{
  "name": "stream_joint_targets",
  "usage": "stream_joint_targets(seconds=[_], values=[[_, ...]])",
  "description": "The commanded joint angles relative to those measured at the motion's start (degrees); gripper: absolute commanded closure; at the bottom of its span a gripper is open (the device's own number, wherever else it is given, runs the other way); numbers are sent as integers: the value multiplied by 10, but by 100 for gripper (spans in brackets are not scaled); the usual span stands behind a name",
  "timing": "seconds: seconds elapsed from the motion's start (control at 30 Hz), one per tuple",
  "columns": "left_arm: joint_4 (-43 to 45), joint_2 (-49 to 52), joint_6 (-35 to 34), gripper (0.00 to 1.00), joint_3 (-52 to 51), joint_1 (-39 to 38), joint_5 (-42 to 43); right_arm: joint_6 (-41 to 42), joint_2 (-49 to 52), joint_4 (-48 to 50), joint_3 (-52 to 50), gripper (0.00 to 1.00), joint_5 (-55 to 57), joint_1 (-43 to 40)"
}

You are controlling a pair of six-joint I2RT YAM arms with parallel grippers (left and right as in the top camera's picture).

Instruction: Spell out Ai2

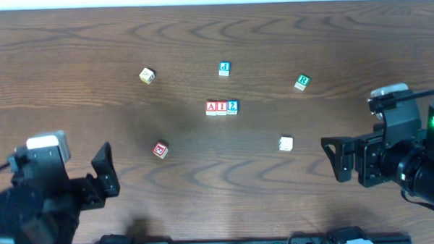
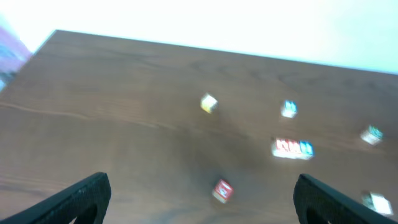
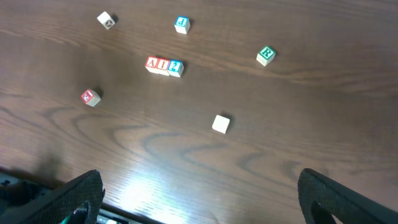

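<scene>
Three letter blocks stand touching in a row at the table's middle: a red A (image 1: 211,108), a red I (image 1: 221,107) and a blue 2 (image 1: 232,107). The row also shows in the right wrist view (image 3: 164,65) and, blurred, in the left wrist view (image 2: 292,149). My left gripper (image 1: 105,176) is open and empty at the near left, far from the row. My right gripper (image 1: 338,160) is open and empty at the near right.
Loose blocks lie around the row: a red one (image 1: 160,149), a cream one (image 1: 147,76), a blue one (image 1: 224,68), a green R (image 1: 302,82) and a plain one (image 1: 286,143). The table's front edge runs below both arms.
</scene>
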Motion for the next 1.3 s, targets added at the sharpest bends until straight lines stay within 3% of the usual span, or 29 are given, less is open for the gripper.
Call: stream_joint_targets(seconds=[0.0, 0.27, 0.5, 0.63, 1.27], values=[[63, -59, 30, 5, -121, 28, -18, -6, 0, -1, -2, 1, 5, -2], [202, -222, 29, 5, -407, 64, -17, -6, 0, -1, -2, 1, 5, -2], [247, -322, 2, 5, -553, 66, -17, -6, 0, -1, -2, 1, 5, -2], [249, -362, -16, 5, -594, 72, -17, -6, 0, -1, -2, 1, 5, -2], [245, -361, -8, 5, -661, 74, -23, -6, 0, -1, -2, 1, 5, -2]])
